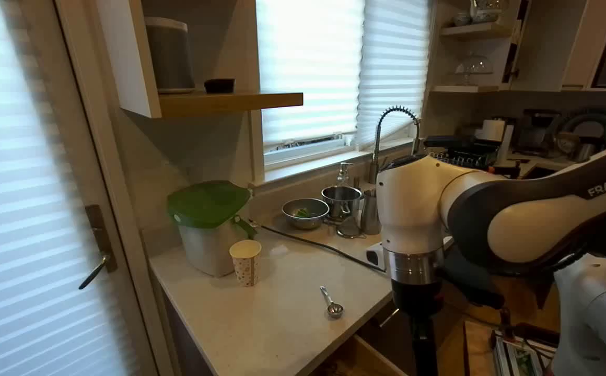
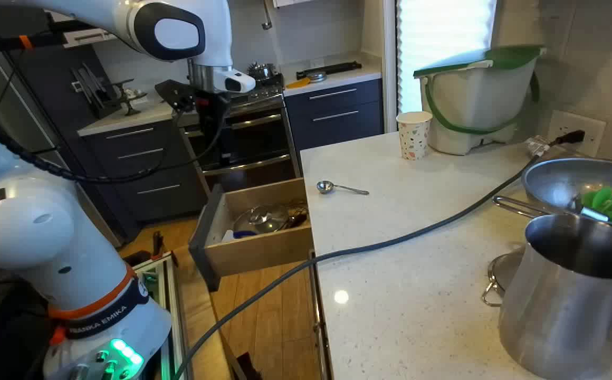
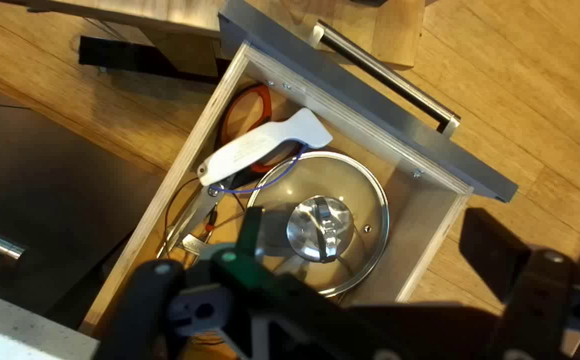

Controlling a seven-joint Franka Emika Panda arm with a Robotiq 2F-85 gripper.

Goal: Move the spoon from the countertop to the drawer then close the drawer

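In the wrist view I can look right down into the drawer [image 3: 420, 225], which stands open beneath the gripper [image 3: 365, 220]. The two black fingers [image 3: 495, 255] are spread wide, with a glass lid [image 3: 315, 225] showing below the space between them; off past one fingertip, a white plastic tool [image 3: 262, 145] with a thin blue cord lies across scissors [image 3: 197, 210]. An exterior view gives only a slanted glimpse inside. The spoon [image 2: 327, 187], outside the wrist view, shows in both exterior views: it lies on the countertop [image 2: 401, 316] off to one side of the fingers, bowl end toward them, handle pointing away.

The spoon is polished metal, round-bowled and thin-handled; the countertop is pale, smooth and finely speckled. Light plywood with layered edges makes the drawer's sides, while its flat grey front carries a rounded metal bar handle [image 3: 387, 74].

Farther from the fingers than the spoon, a patterned paper cup [image 2: 414, 138] stands upright just beside a pale bin [image 2: 475, 105] with a green lid. A dark cable [image 2: 369, 247] crosses the countertop and leaves its edge near the drawer. A steel jug [image 2: 559, 311] stands well apart from the fingers. In the wrist view, the gripper hides part of the drawer's end nearest the countertop.
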